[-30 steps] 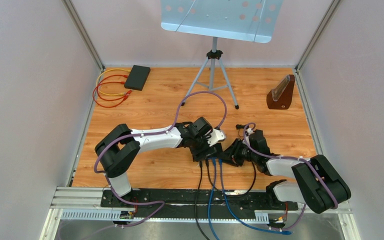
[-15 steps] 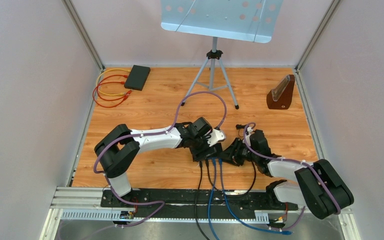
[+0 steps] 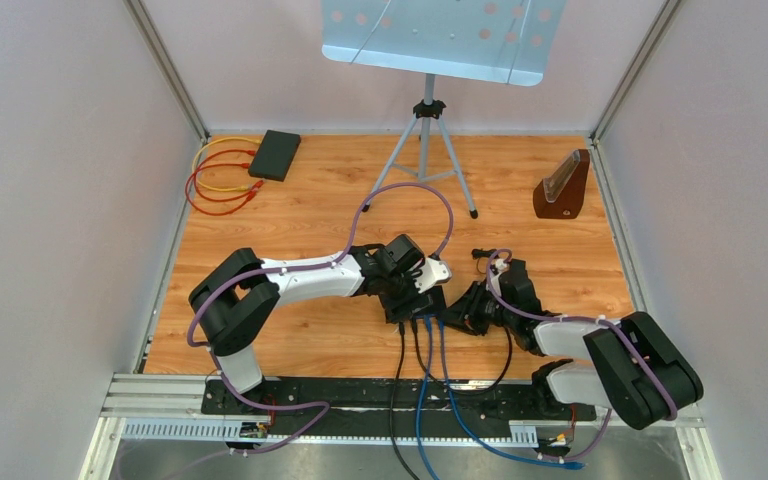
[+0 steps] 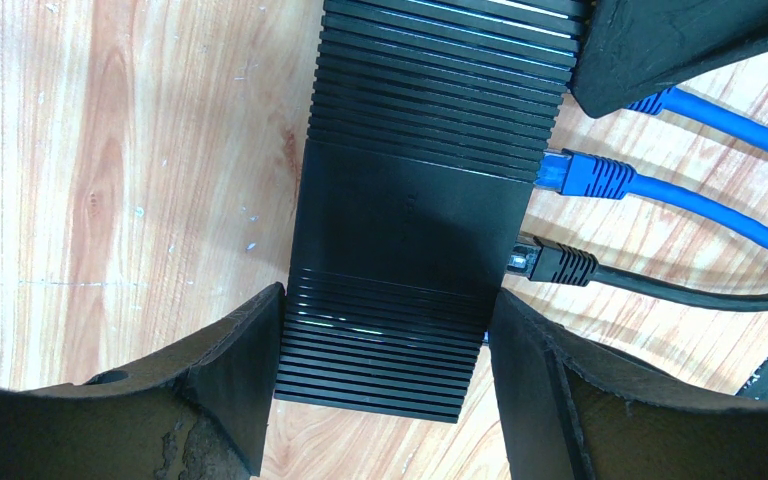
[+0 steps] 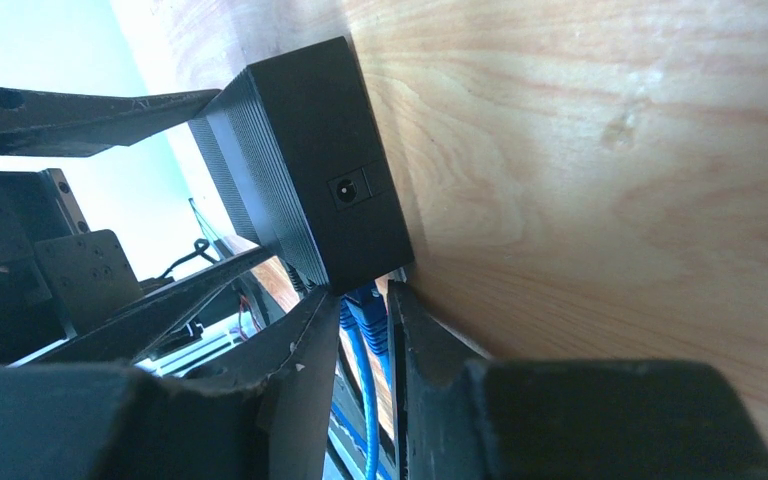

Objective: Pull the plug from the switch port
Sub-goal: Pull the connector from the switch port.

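The black ribbed switch (image 4: 410, 220) lies on the wooden table, mostly hidden under my left gripper in the top view (image 3: 401, 311). My left gripper (image 4: 385, 330) is shut on the switch's two sides. Two blue plugs and a black plug (image 4: 558, 265) sit in its ports; one blue plug (image 4: 582, 177) shows fully. My right gripper (image 5: 365, 300) is at the switch's port side (image 3: 447, 318), still part open around the end blue plug (image 5: 367, 312). One right finger (image 4: 660, 40) hides that plug's head in the left wrist view. The switch's end face with a round socket (image 5: 350, 188) shows.
Blue and black cables (image 3: 422, 390) run from the switch to the near rail (image 3: 160, 400). A second black box (image 3: 275, 155) with red and yellow cables (image 3: 215, 180) lies back left. A tripod music stand (image 3: 425, 140) stands at the back, and a wooden metronome (image 3: 563, 187) back right.
The right arm's elbow has shifted slightly. Both grippers stay at the switch, and the plugs sit as before.
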You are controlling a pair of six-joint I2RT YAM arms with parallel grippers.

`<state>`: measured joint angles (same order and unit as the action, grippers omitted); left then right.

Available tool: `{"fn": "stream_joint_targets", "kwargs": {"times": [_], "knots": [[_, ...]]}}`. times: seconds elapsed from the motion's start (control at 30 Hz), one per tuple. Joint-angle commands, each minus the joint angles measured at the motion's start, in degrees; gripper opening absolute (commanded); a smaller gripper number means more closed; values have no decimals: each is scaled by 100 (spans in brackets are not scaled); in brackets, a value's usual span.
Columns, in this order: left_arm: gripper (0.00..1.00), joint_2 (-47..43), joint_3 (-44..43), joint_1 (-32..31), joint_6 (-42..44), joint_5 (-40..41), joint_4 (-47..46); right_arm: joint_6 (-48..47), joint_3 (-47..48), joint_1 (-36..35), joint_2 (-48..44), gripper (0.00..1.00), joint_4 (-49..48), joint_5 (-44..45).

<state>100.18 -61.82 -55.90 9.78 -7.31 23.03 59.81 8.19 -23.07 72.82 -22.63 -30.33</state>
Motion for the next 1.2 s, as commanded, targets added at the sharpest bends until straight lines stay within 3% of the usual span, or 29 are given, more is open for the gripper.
{"fn": "stream_joint_targets", "kwargs": {"times": [0.0,0.2,0.3,0.43,0.73,0.87,1.0,1.17], "knots": [[67,124,-37,-61,113,30,233,331,-112,-6,37,24,-554,273],[67,109,-16,-57,105,11,237,237,-117,-9,-381,21,12,622],[66,107,-5,-59,89,-17,237,246,-132,-5,-508,27,135,686],[66,102,11,-61,56,-42,225,360,-118,-5,-419,30,54,657],[66,106,10,-61,47,-91,228,500,-125,-9,23,23,-457,412],[66,125,1,-61,36,-99,243,751,-154,-7,16,34,-490,576],[65,107,29,-61,6,-140,217,812,-168,-9,25,36,-476,688],[65,90,41,-59,-4,-153,210,757,-197,-7,232,26,-693,558]]}}
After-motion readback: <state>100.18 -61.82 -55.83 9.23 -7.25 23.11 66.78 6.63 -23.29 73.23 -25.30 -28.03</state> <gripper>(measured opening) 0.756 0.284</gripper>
